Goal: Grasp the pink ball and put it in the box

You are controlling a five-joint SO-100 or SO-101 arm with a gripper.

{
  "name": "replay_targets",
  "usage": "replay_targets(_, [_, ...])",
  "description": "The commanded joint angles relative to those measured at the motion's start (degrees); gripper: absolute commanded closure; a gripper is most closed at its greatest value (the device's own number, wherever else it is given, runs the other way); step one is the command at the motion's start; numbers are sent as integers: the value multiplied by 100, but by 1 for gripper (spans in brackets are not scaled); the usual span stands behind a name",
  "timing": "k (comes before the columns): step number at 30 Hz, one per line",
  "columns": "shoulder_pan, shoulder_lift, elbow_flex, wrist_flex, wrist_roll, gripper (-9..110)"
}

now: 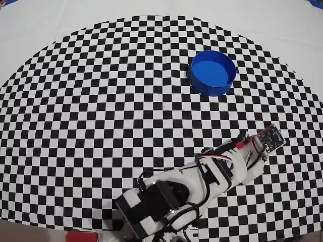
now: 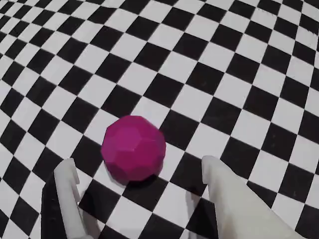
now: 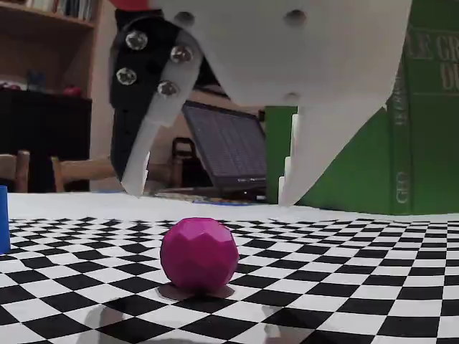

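1. We are seeing the jaws standing wide apart and gripping nothing; in the fixed view the gripper (image 3: 208,197) is hanging above the pink ball (image 3: 199,254), its two fingertips clear of the ball's top.
2. In the wrist view we are looking past the two white fingers (image 2: 67,191) at the pink ball (image 2: 133,148), which is lying on the checkered cloth (image 2: 214,74) just ahead of the tips and roughly between them, touching neither.
3. In the overhead view the arm (image 1: 202,181) is reaching toward the right side of the picture, and its gripper end (image 1: 260,143) is hiding the ball from us there.
4. The blue box (image 1: 213,72) is sitting on the table well apart from the gripper, toward the top of the overhead view; we are catching only its edge (image 3: 3,218) at the left border of the fixed view.
5. Behind the table in the fixed view, a laptop (image 3: 226,147) and a green book (image 3: 401,136) are standing.
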Motion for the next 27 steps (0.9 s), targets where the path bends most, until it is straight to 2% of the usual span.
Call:
replay_targets(1, [79, -44, -308, -88, -53, 73])
replay_targets(27, [53, -809, -923, -70, -62, 73])
